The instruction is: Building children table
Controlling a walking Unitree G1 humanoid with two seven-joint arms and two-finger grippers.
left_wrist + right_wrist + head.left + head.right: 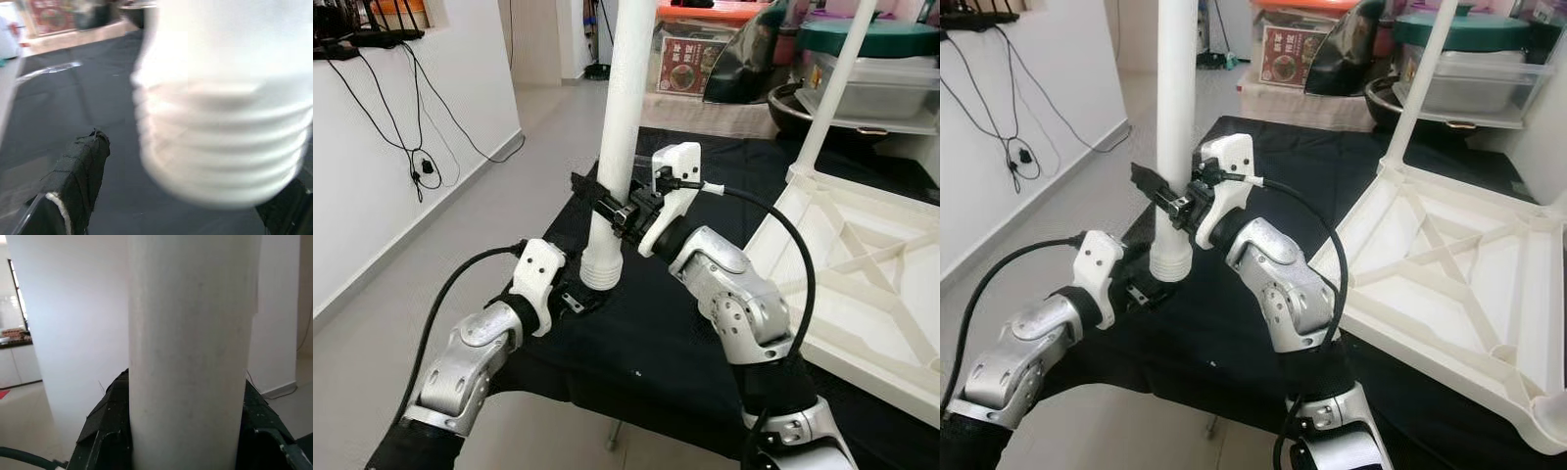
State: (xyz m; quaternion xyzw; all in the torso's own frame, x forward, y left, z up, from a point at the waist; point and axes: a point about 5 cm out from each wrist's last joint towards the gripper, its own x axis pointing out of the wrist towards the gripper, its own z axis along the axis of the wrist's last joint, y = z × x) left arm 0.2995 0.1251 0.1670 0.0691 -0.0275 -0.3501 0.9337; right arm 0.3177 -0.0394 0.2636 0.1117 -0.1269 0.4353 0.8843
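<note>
A white table leg (pixel 625 108) stands upright over the black-covered table (pixel 666 343), its ribbed threaded end (pixel 600 266) pointing down. My right gripper (pixel 607 208) is shut on the leg's shaft a little above the thread, and its black fingers (pixel 105 423) clamp both sides. My left gripper (pixel 576 299) is low beside the threaded end (pixel 220 147), open, with one finger (pixel 78 181) on each side and a gap showing. The upturned white tabletop (pixel 871 274) lies to the right with another leg (pixel 832 93) standing in its far corner.
The table's near edge runs just past my forearms, with floor below. On the left is a white wall with dangling black cables (pixel 416 147). Boxes, a dark pot and a lidded plastic bin (pixel 871 69) crowd the back right.
</note>
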